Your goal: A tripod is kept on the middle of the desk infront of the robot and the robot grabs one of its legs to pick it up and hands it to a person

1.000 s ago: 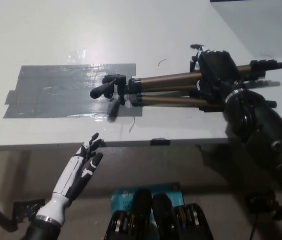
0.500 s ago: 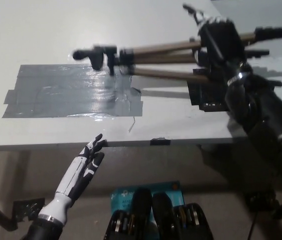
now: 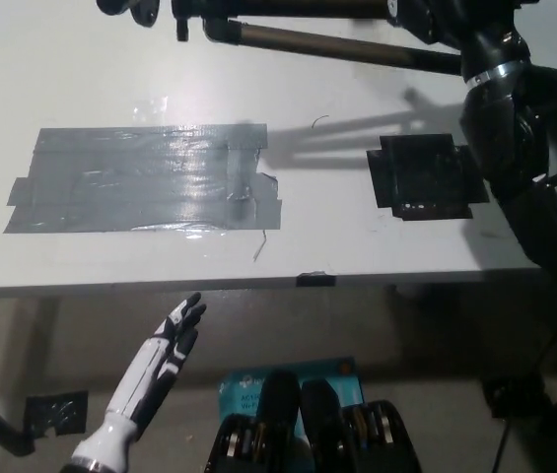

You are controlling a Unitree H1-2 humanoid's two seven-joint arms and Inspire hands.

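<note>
Head view, looking steeply down on a white desk: the tripod is off the desk surface, held up at the top edge of the frame, its bronze legs running roughly level from the right toward the left, with the dark head and handle at the upper left, partly cut off by the frame. The black right hand is at the top right, wrapped around the legs near their far end, though much of the hand is out of frame. The tripod's shadow falls on the desk below it. On the desk lie a broad patch of grey tape at the left and a smaller black tape square at the right, well apart. The white left hand rests below the desk's front edge at lower left, fingers straight and slightly spread, holding nothing.
</note>
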